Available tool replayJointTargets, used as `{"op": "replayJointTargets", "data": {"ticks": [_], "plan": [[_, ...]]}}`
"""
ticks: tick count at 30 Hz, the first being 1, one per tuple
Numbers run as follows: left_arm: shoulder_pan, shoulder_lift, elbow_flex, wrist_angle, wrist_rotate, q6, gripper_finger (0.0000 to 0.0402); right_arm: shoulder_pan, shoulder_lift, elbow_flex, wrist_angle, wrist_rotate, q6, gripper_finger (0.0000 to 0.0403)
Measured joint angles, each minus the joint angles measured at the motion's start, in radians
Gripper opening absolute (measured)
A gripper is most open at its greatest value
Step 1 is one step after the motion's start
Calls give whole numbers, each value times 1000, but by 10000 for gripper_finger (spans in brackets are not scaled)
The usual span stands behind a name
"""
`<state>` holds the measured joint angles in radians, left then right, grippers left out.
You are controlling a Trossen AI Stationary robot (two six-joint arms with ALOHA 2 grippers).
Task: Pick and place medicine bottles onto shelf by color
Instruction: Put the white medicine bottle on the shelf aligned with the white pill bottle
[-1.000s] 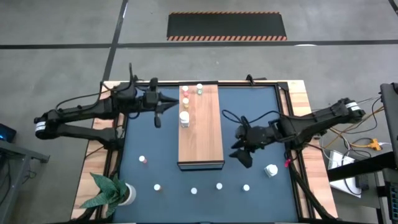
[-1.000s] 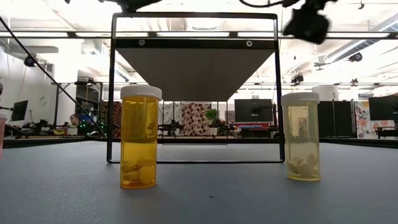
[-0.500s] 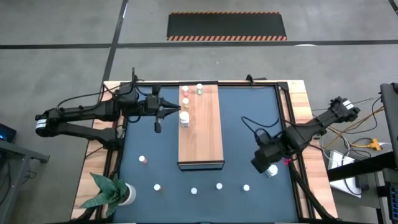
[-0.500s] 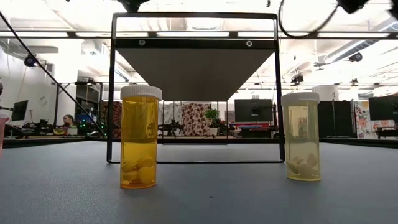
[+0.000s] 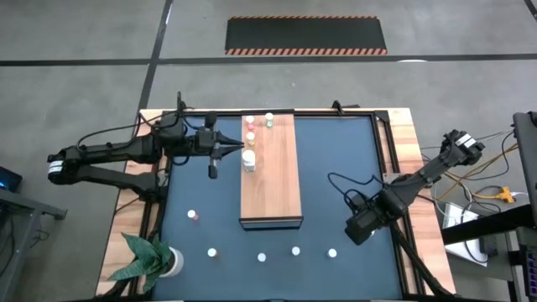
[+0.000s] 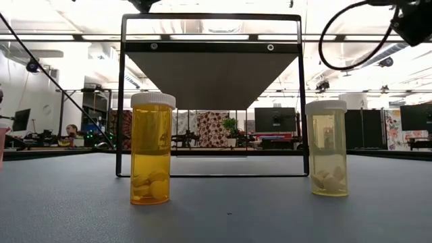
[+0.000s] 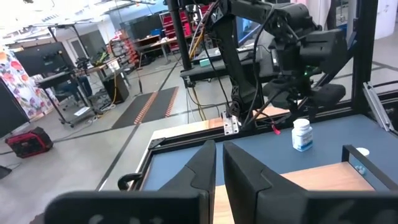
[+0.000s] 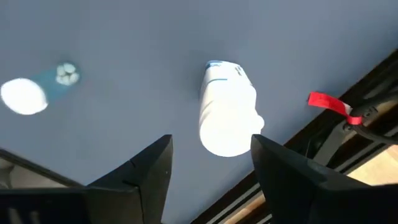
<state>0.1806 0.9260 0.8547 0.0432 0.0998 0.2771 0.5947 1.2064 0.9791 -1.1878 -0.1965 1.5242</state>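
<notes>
My right tool (image 8: pixel 210 163) hangs open over the white cylindrical bottle (image 8: pixel 227 115), near the dark counter's (image 5: pixel 336 159) right edge, seemingly untouched; my left tool (image 5: pixel 238 148), shut, hovers beside the long light-brown wooden shelf (image 5: pixel 277 180).

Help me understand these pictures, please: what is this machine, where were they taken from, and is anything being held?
It is a robot with two dark arms at a table. The overhead picture shows both; the table-level one looks across at two pill bottles, one amber and one pale yellow; the other two look out from each wrist.

A wooden shelf lies on the dark mat with a few bottles at its far end; more small bottles and a potted plant stand along the near edge.

The left gripper, shut and empty, is beside the shelf. The right gripper hangs open above a white bottle, not gripping it.
</notes>
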Motion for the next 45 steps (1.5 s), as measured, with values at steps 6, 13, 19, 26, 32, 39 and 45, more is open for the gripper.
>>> {"op": "replayJointTargets", "data": {"ticks": [6,13,19,26,32,39,45], "plan": [[0,1,0,1,-1,0,12,4,0,-37,0,-39,63,226],[0,1,0,1,-2,0,12,10,0,-53,24,-40,44,292],[0,1,0,1,-2,-2,12,10,-1,-74,35,-30,37,316],[0,1,0,1,-3,-3,12,10,-1,-159,158,-20,23,302],[0,1,0,0,-3,-3,12,10,-1,-175,157,-20,23,245],[0,1,0,0,-3,-4,12,10,-1,-163,153,-21,32,173],[0,1,0,1,-3,-4,12,7,-4,-58,71,-43,30,172]]}}
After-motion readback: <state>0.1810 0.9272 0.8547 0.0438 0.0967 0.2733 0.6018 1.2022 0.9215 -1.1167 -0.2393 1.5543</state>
